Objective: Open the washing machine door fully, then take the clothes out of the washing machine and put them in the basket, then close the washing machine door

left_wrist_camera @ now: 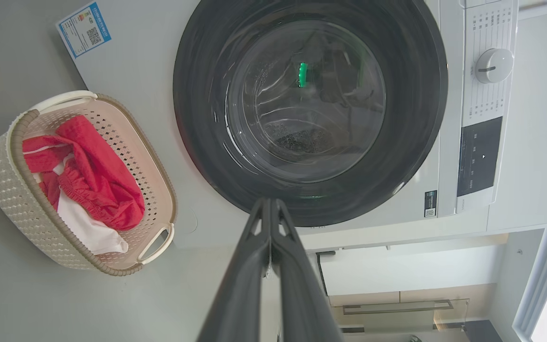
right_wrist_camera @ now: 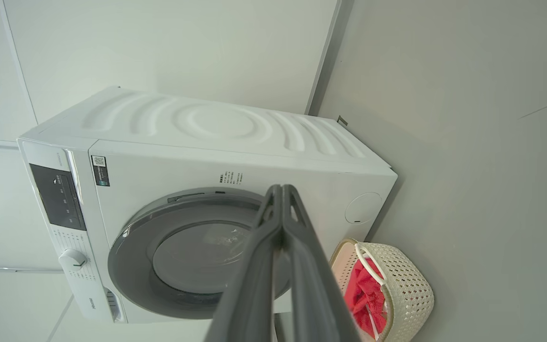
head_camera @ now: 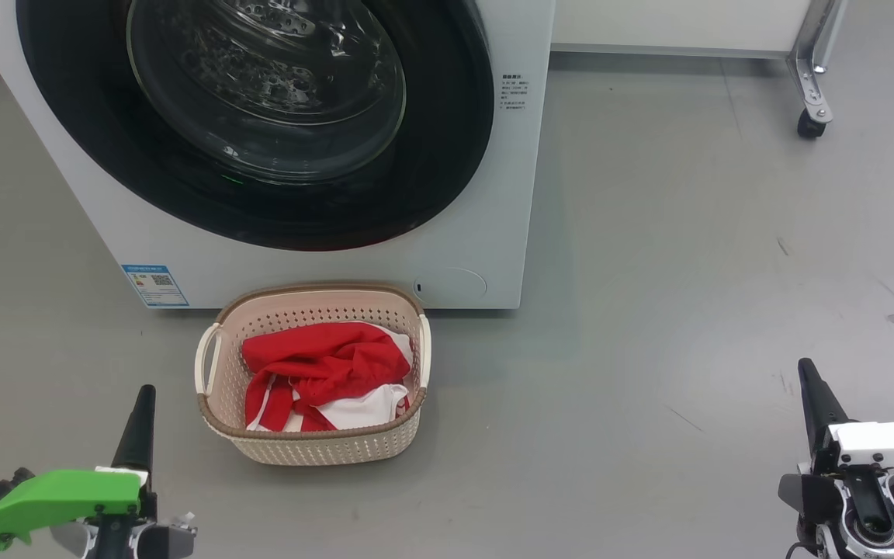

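Red and white cloth catches the eye first: the clothes lie heaped inside the basket, which sits on the grey floor just in front of the washing machine, below the washing machine door. That door looks pressed flush to the front, though I can't tell whether its latch has caught; if it hasn't, I'd expect it to drift ajar and leave the job unfinished. The left gripper and right gripper hang low at the near left and near right, well apart from everything, each with its two dark fingers pinched together on nothing. A careless roll forward could shove or tip the basket (it looks light, and the floor is smooth). The fabric is soft and rumpled. The basket is perforated cream plastic with a brown woven-look rim and white loop handles. A glossy black ring round a bulging clear bowl makes up the door, set in a plain white box.
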